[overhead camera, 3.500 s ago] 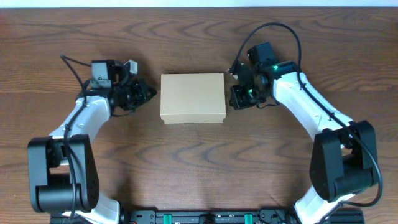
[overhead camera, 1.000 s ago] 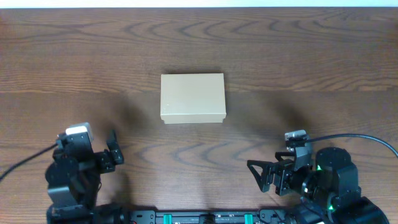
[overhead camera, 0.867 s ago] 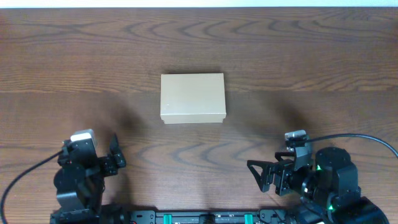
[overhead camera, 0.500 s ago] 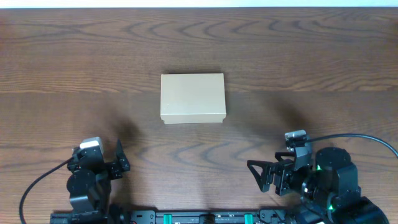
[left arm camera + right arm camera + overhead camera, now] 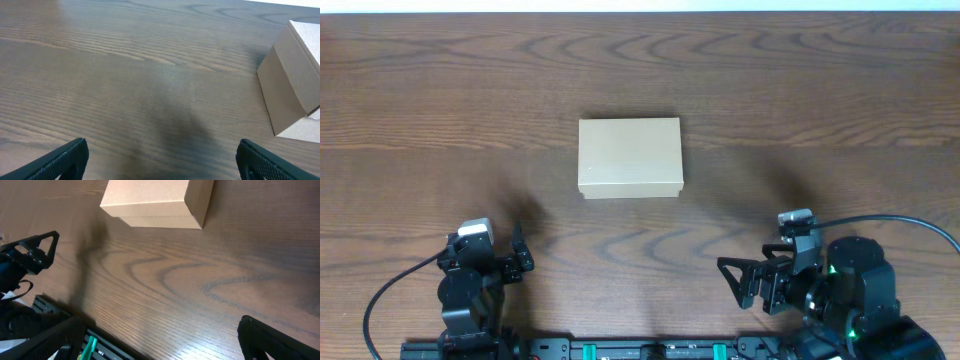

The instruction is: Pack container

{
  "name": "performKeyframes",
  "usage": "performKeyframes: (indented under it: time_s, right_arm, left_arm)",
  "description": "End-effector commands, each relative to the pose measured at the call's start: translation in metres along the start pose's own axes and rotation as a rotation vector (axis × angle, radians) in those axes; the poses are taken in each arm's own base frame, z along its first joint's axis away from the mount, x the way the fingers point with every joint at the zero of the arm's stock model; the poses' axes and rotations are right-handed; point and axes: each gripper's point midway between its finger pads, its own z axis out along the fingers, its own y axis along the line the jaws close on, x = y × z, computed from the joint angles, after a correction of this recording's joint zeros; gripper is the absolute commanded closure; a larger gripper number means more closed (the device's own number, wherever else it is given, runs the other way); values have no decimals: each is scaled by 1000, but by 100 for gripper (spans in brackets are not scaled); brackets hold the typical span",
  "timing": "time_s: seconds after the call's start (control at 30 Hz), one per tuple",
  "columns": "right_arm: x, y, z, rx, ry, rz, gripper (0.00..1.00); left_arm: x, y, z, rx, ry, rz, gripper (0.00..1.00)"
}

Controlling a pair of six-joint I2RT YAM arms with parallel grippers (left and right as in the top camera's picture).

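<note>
Tan cardboard, plain and unmarked, the container lies flat on the wooden table. Its lid is closed, and its long sides run left to right in the overhead view. It stands apart from both grippers. Both arms sit folded at the table's near edge, well apart from the container, one off each of its near corners.

The left gripper is on the container's near-left side. Its wrist camera shows the two dark fingertips far apart at the bottom corners, the jaws spread wide with only bare wood between them. The container's corner and side wall show at the right edge of that view, well ahead of the fingers.

The right gripper is on the container's near-right side, its jaws likewise spread wide and holding nothing. From its wrist camera the container appears at the top, beyond a broad stretch of wood grain, with the lid's seam visible along the facing side.

A black cable runs from the right arm, away from the container.
</note>
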Motion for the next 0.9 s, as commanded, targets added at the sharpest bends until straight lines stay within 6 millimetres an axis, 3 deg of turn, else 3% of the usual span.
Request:
performKeyframes:
  time_s: [0.0, 0.77, 0.87]
  right_arm:
    - [2, 1, 1, -4, 7, 6, 1]
    - [2, 1, 1, -4, 7, 6, 1]
    - [-1, -7, 1, 39, -9, -31, 1]
  left_arm:
    - [5, 2, 3, -12, 8, 3, 5]
    - [5, 2, 3, -12, 8, 3, 5]
    - [5, 2, 3, -12, 8, 3, 5]
